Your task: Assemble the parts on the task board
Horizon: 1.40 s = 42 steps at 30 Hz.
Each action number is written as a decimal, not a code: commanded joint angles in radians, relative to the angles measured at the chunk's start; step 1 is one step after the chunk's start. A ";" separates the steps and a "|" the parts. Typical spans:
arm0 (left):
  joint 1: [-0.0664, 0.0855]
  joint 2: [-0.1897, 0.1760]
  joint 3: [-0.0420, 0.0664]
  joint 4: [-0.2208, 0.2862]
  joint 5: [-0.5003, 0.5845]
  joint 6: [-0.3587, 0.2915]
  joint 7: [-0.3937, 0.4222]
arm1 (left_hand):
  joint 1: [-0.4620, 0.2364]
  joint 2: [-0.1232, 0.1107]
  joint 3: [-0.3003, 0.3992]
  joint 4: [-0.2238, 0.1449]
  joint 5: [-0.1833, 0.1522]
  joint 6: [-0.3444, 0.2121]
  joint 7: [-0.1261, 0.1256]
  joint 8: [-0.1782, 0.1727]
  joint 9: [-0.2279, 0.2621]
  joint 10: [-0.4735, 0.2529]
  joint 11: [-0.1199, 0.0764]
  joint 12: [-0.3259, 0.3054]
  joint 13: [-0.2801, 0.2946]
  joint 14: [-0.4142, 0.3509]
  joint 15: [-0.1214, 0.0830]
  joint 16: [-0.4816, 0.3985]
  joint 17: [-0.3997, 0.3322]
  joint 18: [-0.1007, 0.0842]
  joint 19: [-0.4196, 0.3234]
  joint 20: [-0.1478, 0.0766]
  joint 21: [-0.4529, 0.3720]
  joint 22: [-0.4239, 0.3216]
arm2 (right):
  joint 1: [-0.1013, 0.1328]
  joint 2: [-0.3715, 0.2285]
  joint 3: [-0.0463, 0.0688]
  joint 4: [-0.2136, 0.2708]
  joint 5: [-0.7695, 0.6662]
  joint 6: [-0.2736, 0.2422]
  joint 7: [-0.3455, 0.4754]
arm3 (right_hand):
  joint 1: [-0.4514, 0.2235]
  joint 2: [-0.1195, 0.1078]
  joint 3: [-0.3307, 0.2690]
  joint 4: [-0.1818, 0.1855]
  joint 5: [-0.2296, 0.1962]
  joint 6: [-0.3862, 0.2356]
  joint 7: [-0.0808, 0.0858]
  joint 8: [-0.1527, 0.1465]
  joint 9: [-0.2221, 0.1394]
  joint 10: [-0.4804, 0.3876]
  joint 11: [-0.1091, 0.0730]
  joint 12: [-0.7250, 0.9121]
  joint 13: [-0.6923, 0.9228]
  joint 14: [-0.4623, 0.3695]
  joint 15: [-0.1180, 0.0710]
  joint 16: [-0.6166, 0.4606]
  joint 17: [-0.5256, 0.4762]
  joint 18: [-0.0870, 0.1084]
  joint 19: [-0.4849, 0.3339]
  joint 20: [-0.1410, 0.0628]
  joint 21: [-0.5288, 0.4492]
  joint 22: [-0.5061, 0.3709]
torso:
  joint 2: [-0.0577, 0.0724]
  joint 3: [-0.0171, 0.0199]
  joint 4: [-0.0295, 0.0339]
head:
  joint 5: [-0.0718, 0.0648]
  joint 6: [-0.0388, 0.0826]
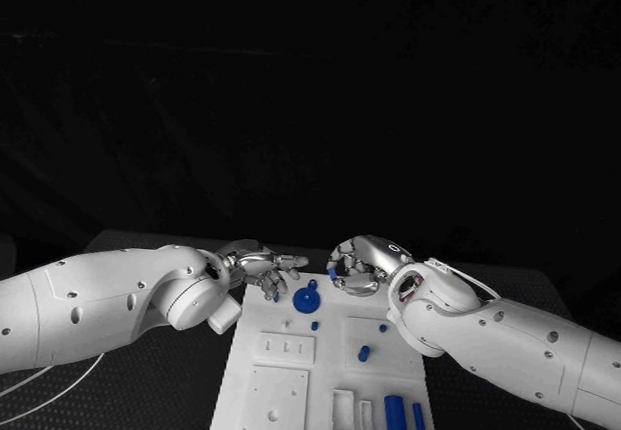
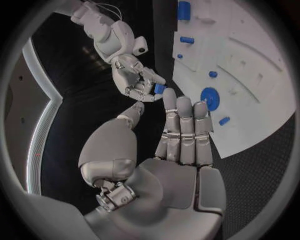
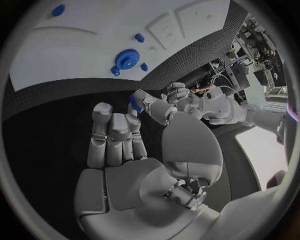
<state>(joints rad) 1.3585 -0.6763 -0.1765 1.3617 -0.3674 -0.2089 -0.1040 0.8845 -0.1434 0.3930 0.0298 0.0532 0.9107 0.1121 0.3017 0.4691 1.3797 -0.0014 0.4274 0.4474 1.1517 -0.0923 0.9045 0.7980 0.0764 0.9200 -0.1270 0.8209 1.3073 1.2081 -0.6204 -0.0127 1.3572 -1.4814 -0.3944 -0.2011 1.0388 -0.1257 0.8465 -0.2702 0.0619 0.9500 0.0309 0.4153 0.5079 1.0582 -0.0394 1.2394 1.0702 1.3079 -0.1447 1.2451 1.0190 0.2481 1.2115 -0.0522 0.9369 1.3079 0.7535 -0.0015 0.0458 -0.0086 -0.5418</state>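
Note:
The white task board (image 1: 330,375) lies between my arms. A blue gear (image 1: 306,298) sits near its far end, by both hands. My right hand (image 1: 366,264) hovers just beyond the board's far edge and pinches a small blue part (image 3: 135,103) between thumb and a finger; the left wrist view shows the same part (image 2: 159,89). My left hand (image 1: 260,267) is at the board's far left corner, fingers straight and together, thumb apart, holding nothing. A short blue peg (image 1: 364,353) stands mid-board. Two blue bars (image 1: 396,417) lie at the near right.
Small blue pieces (image 1: 315,326) sit on the board near the gear (image 2: 209,97). White raised blocks and slots (image 1: 279,403) fill the board's near half. A pale cable (image 1: 58,396) loops on the black table under my left arm.

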 commanded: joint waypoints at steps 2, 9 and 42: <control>0.002 0.017 0.000 0.000 -0.060 0.020 -0.048 | 0.021 0.002 -0.001 -0.006 -0.002 -0.006 0.000 -0.006 -0.002 -0.011 0.001 0.009 0.010 -0.008 0.001 0.009 -0.004 -0.008 -0.009 -0.057 0.010 0.021 | 0.000 0.019 -0.001 0.006 -0.052 0.021 -0.049 | 0.000 0.002 0.009 0.001 -0.003 0.124 0.037 0.003 0.033 0.006 -0.002 0.002 0.001 0.007 -0.003 -0.005 0.001 0.014 0.008 -0.001 0.004 0.013 | -0.006 -0.0015 0.0029 | 0.006 -0.002; 0.003 0.033 0.000 -0.001 -0.081 0.011 -0.067 | 0.029 0.002 -0.005 -0.004 -0.002 -0.010 0.002 -0.012 -0.004 -0.018 0.002 0.018 0.019 -0.010 0.001 0.014 -0.007 -0.010 -0.012 -0.058 0.015 0.020 | 0.000 0.037 -0.002 0.021 -0.060 0.025 -0.055 | -0.001 0.000 0.014 0.002 0.001 0.125 0.036 0.003 0.035 0.007 -0.002 0.002 0.001 0.008 -0.003 -0.005 0.001 0.014 0.009 -0.001 0.004 0.013 | -0.004 -0.0005 0.0015 | 0.015 0.000; 0.003 0.047 0.000 0.003 -0.082 0.028 -0.080 | 0.088 0.075 -0.027 -0.012 0.013 0.019 -0.003 -0.013 -0.010 -0.042 -0.002 0.049 0.054 -0.019 -0.001 0.040 -0.031 -0.013 -0.027 -0.061 0.036 0.015 | -0.001 0.057 -0.011 0.047 -0.060 0.041 -0.056 | -0.004 -0.002 0.020 0.004 0.004 0.125 0.036 0.001 0.040 0.008 -0.003 0.001 0.001 0.009 -0.003 -0.006 0.001 0.014 0.011 -0.001 0.003 0.013 | -0.003 -0.0029 0.0008 | 0.013 -0.002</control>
<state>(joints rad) 1.3601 -0.6327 -0.1771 1.3618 -0.4488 -0.1970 -0.1860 0.9742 -0.0759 0.3654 0.0243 0.0630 0.9217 0.1085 0.2934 0.4602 1.3448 -0.0035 0.4715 0.5001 1.1394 -0.0960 0.9404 0.7676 0.0777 0.9020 -0.1235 0.8517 1.3076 1.2079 -0.5657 -0.0237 1.4009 -1.5293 -0.3705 -0.2577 1.0337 -0.1336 0.8585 -0.2663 0.0610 0.9536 0.0274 0.4092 0.5084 1.0619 -0.0428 1.2391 1.0698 1.3111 -0.1477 1.2451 1.0189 0.2483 1.2183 -0.0518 0.9369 1.3076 0.7501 -0.0038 0.0468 0.0032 -0.5434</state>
